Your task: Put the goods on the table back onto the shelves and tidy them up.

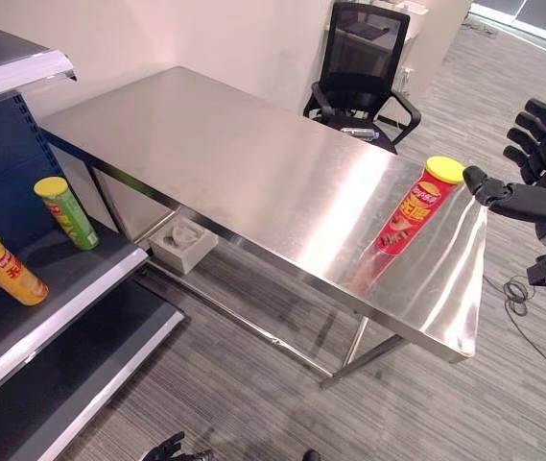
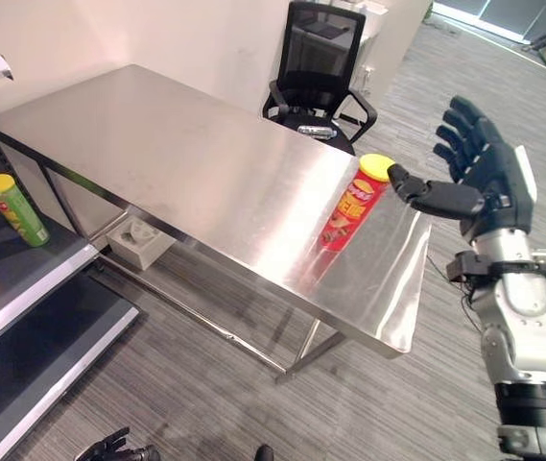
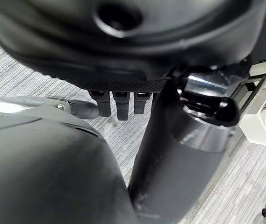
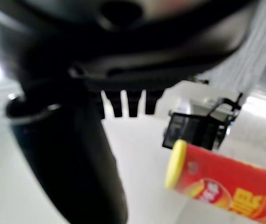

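My right robot hand (image 2: 474,178) is spread wide, holding nothing, just at 3 o'clock of the red can (image 1: 416,206). The can stands near the table (image 1: 253,173) edge. If my thumb bumps its yellow lid, I think it tips and rolls off. My left robot hand (image 3: 118,105) hangs low, fingers straight.

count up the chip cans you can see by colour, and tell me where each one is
Red can: 1, upright on the table, beside the open right hand.
Green can: 1, on the shelf.
Yellow can: 1, on the same shelf.
Pink can: 1, partly in view on the same shelf.
Total: 4 cans.
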### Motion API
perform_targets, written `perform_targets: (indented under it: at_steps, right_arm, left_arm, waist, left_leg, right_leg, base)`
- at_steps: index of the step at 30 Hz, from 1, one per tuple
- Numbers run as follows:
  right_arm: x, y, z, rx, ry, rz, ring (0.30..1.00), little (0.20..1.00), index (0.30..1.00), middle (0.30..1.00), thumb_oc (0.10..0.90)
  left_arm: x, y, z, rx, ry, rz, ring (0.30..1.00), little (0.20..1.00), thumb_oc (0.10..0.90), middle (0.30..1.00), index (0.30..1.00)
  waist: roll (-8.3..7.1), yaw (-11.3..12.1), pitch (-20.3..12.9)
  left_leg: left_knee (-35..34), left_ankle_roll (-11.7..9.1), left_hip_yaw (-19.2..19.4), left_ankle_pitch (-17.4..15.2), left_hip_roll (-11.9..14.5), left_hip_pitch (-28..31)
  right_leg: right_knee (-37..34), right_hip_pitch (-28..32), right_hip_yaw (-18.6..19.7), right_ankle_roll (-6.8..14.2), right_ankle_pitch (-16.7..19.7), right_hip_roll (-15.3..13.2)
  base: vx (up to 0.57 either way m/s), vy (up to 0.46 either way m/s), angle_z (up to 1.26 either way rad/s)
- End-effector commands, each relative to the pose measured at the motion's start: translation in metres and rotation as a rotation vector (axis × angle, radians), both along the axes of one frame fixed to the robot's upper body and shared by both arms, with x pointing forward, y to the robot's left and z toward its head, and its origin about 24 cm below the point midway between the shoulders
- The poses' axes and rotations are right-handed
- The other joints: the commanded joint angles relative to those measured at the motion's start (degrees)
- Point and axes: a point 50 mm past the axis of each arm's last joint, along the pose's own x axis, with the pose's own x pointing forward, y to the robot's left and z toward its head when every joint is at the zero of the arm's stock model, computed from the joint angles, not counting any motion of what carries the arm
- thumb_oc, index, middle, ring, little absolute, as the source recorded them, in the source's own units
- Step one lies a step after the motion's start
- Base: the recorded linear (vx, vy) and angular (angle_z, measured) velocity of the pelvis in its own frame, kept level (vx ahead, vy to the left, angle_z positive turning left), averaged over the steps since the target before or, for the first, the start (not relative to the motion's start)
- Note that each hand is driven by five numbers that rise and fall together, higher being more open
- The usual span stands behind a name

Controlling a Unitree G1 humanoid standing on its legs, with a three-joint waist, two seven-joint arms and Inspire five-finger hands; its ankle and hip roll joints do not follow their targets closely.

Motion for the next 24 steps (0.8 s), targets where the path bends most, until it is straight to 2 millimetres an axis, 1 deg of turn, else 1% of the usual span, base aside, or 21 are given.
perform_targets:
  at_steps: [1,6,11,21,24]
  right_arm:
    - [-0.007,-0.009,0.066,-0.167,-0.192,-0.062,0.900,0.900,0.900,0.900,0.800]
    - [-0.007,-0.011,0.064,-0.201,-0.177,-0.102,0.900,0.900,0.900,0.900,0.800]
    - [-0.004,-0.014,0.058,-0.231,-0.136,-0.137,0.900,0.900,0.900,0.900,0.800]
    - [0.014,-0.012,0.041,-0.164,-0.072,-0.137,0.900,0.900,0.900,0.900,0.800]
    - [0.019,-0.011,0.041,-0.153,-0.071,-0.146,0.900,0.900,0.900,0.900,0.800]
  left_arm:
    - [0.009,0.000,0.002,0.021,-0.028,-0.081,0.900,0.900,0.800,0.900,0.900]
    - [0.008,0.001,0.002,0.028,-0.020,-0.088,0.900,0.900,0.800,0.900,0.900]
    - [0.009,0.001,0.002,0.037,-0.016,-0.103,0.900,0.900,0.800,0.900,0.900]
    - [0.010,0.001,0.001,0.041,-0.007,-0.120,0.900,0.900,0.800,0.900,0.900]
    - [0.009,0.001,0.001,0.045,-0.003,-0.114,0.900,0.900,0.800,0.900,0.900]
  waist:
    - [0.21,1.86,-1.06]
    - [0.26,1.93,-0.96]
    - [0.19,2.23,-0.75]
    - [0.01,3.26,-0.26]
    - [0.01,3.46,-0.17]
  left_leg:
    - [0.16,1.92,-1.43,-2.06,-1.64,-1.27]
    - [0.16,1.94,-1.79,-2.02,-1.63,-1.40]
    - [0.16,1.91,-2.05,-1.89,-1.64,-1.72]
    - [0.16,1.83,-2.66,-1.62,-1.80,-2.12]
    - [0.16,1.88,-2.94,-1.66,-1.86,-2.12]
  right_leg:
    - [0.33,3.30,-3.41,2.06,-4.57,1.53]
    - [0.33,3.32,-3.80,2.04,-4.65,1.60]
    - [0.33,3.27,-4.01,1.98,-4.66,1.61]
    - [0.33,3.27,-4.66,1.92,-4.64,1.63]
    - [0.33,3.36,-4.79,1.86,-4.64,1.59]
  base:
    - [0.00,0.000,0.00]
    - [0.00,-0.002,0.02]
    - [0.00,-0.003,0.05]
    - [0.00,-0.001,0.05]
    - [0.00,0.002,0.01]
